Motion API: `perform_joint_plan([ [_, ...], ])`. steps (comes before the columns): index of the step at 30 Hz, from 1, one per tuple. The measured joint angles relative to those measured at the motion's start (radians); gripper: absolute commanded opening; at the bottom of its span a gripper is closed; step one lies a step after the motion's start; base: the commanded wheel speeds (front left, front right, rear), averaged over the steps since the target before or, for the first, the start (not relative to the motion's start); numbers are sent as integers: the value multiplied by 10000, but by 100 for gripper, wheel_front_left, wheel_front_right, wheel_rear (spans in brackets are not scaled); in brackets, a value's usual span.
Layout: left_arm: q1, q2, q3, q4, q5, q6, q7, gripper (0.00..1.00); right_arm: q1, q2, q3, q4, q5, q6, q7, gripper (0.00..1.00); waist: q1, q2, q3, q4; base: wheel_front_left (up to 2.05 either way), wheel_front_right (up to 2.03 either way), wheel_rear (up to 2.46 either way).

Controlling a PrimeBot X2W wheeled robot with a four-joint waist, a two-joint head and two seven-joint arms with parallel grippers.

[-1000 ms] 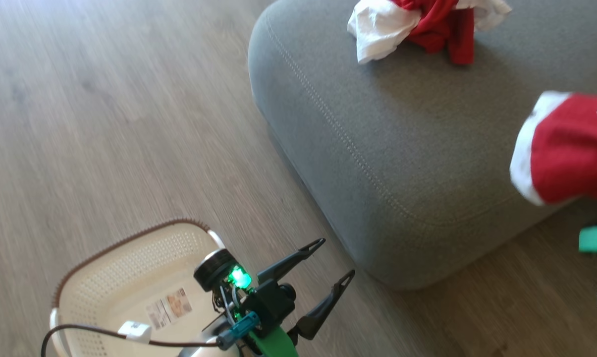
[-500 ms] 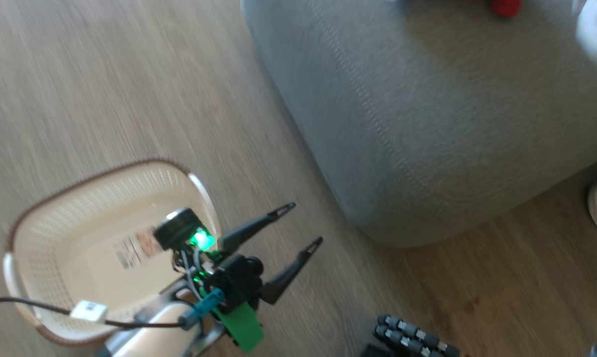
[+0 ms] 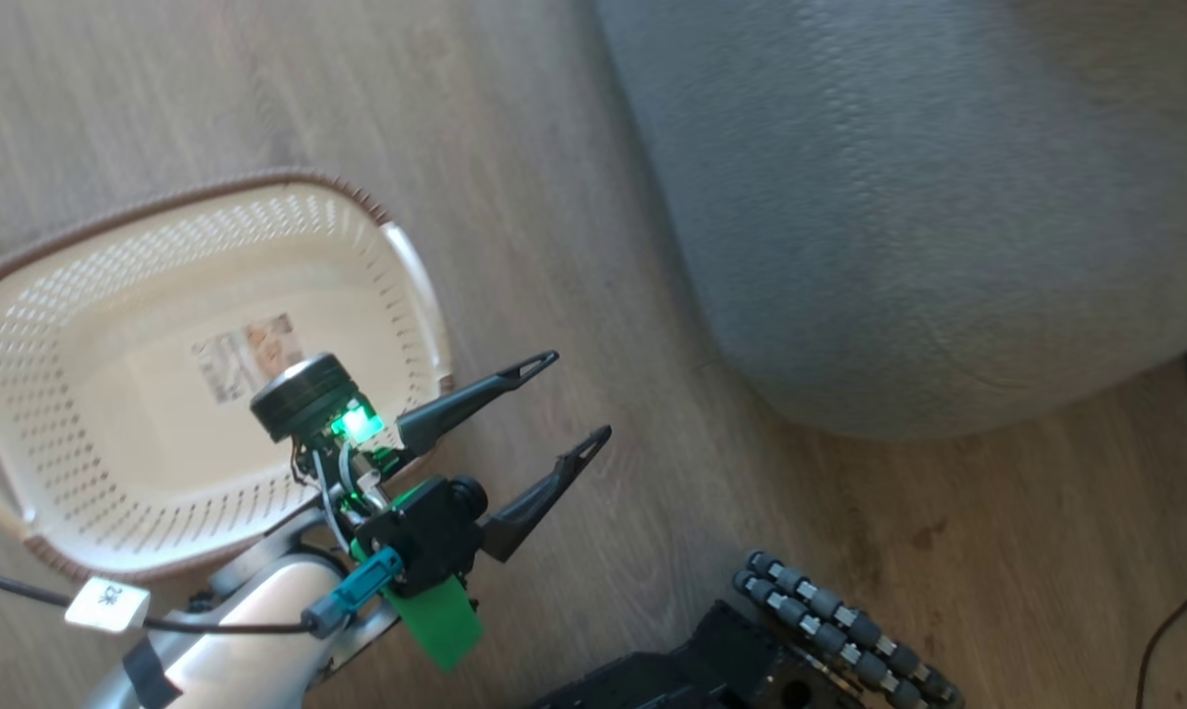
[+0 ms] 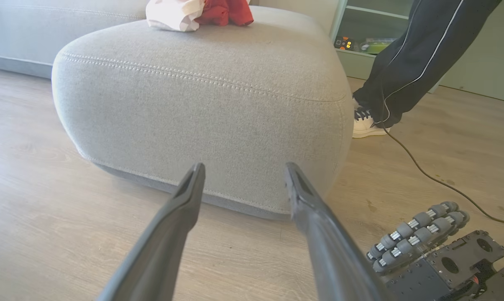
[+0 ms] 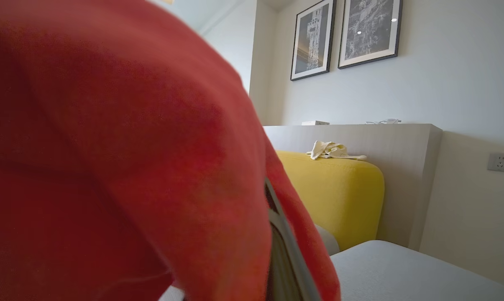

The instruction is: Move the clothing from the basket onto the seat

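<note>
Step in hand: the carry of the last piece. The basket (image 3: 386, 295) sits on the floor at my left with nothing in it but its label, so I judge the picking done and only the drop-off left.

Right claw (image 5: 278, 255): pinched down tight, with the red garment (image 5: 109, 146) draped over it so close to the wrist camera that it blanks most of that view. I read that as a grip on the cloth, though the tips are buried in fabric. Past the cloth, a pale grey stretch of the seat (image 5: 423, 271) lies low and to the right in that view, below the claw. So the load is up in the air near the seat, not yet down on it.

Left claw (image 3: 578, 394): spread wide, nothing between the fingers, low over the floor between basket and seat, pointing at the seat's side.

Red-and-white garment (image 4: 193, 10): already on top of the seat, at the far edge in the left wrist view.

Next move, my call: bring the right claw over the middle of the cushion, lower, release, then lift clear so the cloth does not snag on a finger. Caution: a person's leg (image 4: 410, 62) stands just beside the seat's far corner, with a cable (image 4: 423, 171) trailing across the floor
</note>
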Motion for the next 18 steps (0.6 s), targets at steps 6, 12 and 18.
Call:
perform_joint_plan([
  [6,-240,15,-75,-23,-6,0,0,100,-849,-368,-1325,1699,-2056,0,184,0,-2,0,449,628,0,0,0],
  [12,-291,21,-130,-15,-86,0,0,100,-1311,-56,-1837,3104,-2846,0,690,0,-3,0,756,999,0,0,0],
  [18,-590,-42,-150,-21,-86,0,0,100,-1803,-81,-2755,4052,-3850,0,1179,0,-2,0,1088,1391,0,0,0],
])
